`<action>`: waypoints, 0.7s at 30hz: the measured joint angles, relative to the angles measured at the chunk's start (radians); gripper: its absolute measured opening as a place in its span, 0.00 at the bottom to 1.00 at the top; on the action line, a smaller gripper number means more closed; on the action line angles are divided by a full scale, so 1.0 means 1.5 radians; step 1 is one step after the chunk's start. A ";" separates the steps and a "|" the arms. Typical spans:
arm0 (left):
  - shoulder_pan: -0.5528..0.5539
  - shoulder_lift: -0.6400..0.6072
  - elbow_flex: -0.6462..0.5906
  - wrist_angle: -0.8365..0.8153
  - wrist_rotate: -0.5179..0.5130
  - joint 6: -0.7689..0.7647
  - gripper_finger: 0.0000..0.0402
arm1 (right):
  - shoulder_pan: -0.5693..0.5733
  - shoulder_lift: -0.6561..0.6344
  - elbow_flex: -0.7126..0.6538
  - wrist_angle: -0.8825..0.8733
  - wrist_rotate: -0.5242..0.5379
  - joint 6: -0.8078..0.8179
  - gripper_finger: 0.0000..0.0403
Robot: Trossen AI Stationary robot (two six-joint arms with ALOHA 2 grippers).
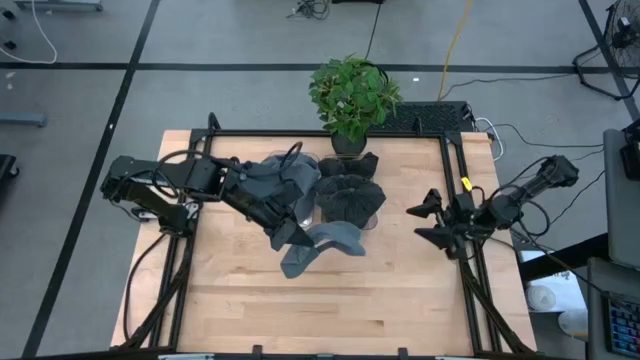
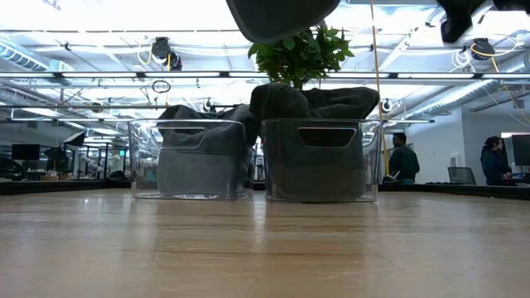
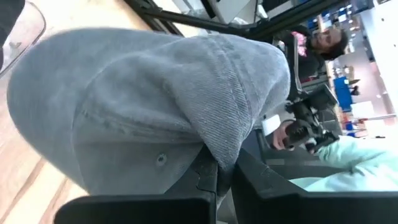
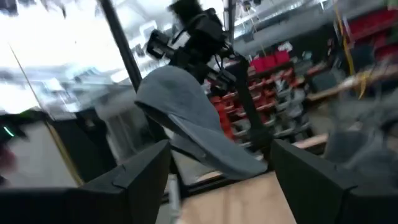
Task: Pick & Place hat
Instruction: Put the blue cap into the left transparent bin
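A grey cap (image 1: 322, 245) hangs lifted over the middle of the table, held by my left gripper (image 1: 288, 234), which reaches in from the left. In the low view the cap (image 2: 277, 16) shows at the top edge, well above the tabletop. The left wrist view is filled by its crown (image 3: 143, 106). My right gripper (image 1: 428, 222) waits open near the table's right edge, pointing toward the cap (image 4: 193, 124). Two clear bins, the left one (image 2: 190, 161) and the right one (image 2: 319, 161), stand at the far middle, piled with dark hats. My left gripper (image 3: 219, 173) is shut on the grey cap, pinching a ridge of the crown's cloth (image 3: 224, 146) between its two fingers. The fingers slant in from the table's left. The cap is lifted clear of the table and hangs around and beside the fingers.
A potted plant (image 1: 350, 95) stands at the far edge behind the bins. A black frame (image 1: 455, 200) runs around the tabletop. Bare wood (image 1: 330, 310) lies on the near half. People (image 2: 404, 159) stand in the room beyond.
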 joint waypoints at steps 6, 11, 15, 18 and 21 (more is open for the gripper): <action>0.004 0.000 0.030 0.002 0.048 0.018 0.04 | -0.008 0.143 0.134 -0.062 0.016 -0.105 0.66; 0.004 0.000 0.075 0.010 0.083 0.044 0.04 | -0.016 0.244 0.187 -0.063 0.019 -0.105 0.66; 0.004 0.000 0.125 0.028 0.114 0.070 0.04 | -0.033 0.335 0.234 -0.047 0.018 -0.122 0.66; 0.004 0.000 0.166 0.027 0.126 0.091 0.04 | -0.040 0.401 0.267 0.013 0.022 -0.170 0.66; 0.004 0.000 0.204 0.028 0.128 0.106 0.04 | -0.055 0.459 0.299 0.096 0.052 -0.205 0.66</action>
